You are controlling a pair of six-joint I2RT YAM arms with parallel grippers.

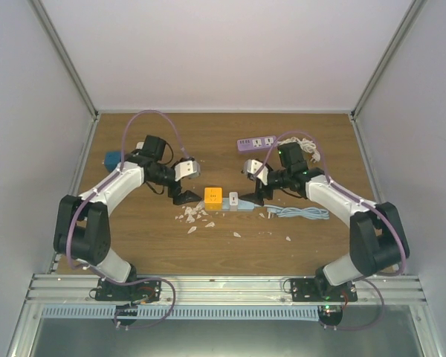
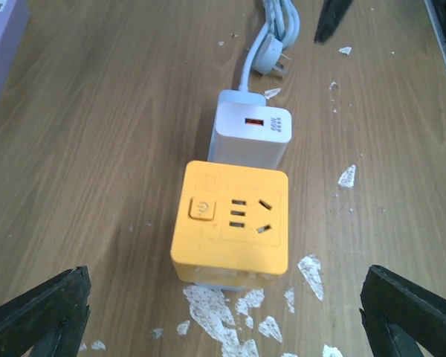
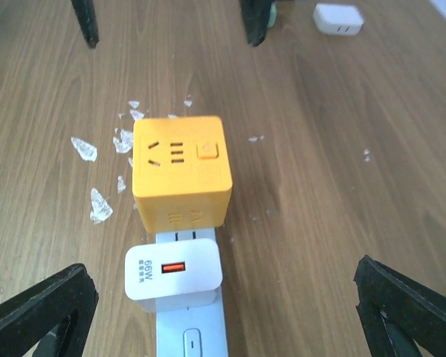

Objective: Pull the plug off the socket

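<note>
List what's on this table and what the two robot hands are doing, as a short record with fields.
Socket: pale power strip, lying flat
Plugged into it: yellow cube adapter and white charger, side by side
Left gripper: open, empty, on the cube's side
Right gripper: open, empty, on the charger's side
Task status: nothing pulled out yet
Also there: purple power strip further back, white scraps near the cube

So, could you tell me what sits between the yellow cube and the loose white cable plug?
The white 66W charger, shown in the left wrist view.
</note>
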